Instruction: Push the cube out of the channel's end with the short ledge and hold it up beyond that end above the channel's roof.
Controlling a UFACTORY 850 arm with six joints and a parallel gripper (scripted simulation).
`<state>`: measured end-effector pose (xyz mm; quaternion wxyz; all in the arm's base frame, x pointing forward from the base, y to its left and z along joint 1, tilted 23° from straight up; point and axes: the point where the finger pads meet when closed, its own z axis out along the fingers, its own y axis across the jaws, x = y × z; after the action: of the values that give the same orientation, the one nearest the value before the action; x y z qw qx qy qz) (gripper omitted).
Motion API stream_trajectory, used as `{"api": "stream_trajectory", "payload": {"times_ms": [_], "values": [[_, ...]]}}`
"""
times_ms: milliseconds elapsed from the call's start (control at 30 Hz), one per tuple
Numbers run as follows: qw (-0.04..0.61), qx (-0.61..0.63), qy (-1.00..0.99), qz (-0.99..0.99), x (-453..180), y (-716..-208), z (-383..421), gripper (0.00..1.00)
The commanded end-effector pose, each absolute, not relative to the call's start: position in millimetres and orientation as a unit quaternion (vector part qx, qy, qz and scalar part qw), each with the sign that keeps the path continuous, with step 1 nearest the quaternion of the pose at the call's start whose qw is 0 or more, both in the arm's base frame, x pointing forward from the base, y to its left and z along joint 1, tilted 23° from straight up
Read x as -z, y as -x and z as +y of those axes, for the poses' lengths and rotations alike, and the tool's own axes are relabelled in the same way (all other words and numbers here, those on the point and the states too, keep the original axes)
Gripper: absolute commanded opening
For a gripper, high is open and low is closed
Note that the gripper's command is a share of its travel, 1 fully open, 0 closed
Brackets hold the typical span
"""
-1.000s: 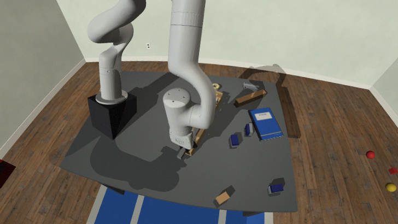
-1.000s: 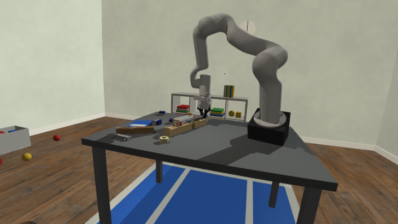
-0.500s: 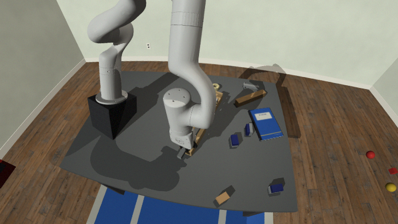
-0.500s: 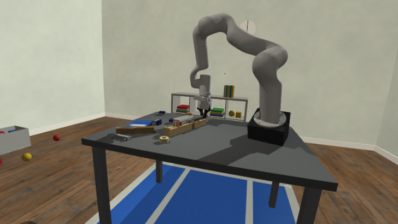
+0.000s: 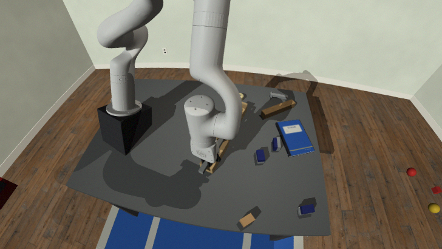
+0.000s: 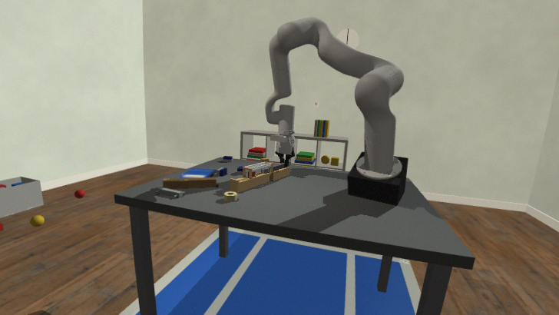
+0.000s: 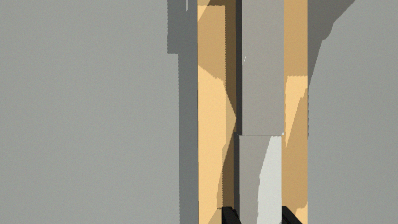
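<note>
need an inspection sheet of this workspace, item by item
surface: dark grey table, arm shadows on it
job's things: tan channel; cube not seen
clutter: blue book, wood beam, blue blocks, tan block, tape roll
grippers: gripper shut on grey bar, lined up with the channel
cables: nothing seen
surroundings: shelf, balls on floor, blue rug

Smooth pale-grey arm (image 5: 207,61), black pedestal (image 5: 106,129)
</note>
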<state>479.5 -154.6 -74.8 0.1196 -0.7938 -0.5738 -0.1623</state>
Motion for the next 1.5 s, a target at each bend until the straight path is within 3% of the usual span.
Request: {"api": "stream_trajectory", "payload": {"times_ms": [0, 1467], "values": [[0.119, 0.163, 0.794, -0.574, 71, -482, -149, 0.0], [0.119, 0.163, 0.794, -0.574, 31, -512, -61, 0.0]]}}
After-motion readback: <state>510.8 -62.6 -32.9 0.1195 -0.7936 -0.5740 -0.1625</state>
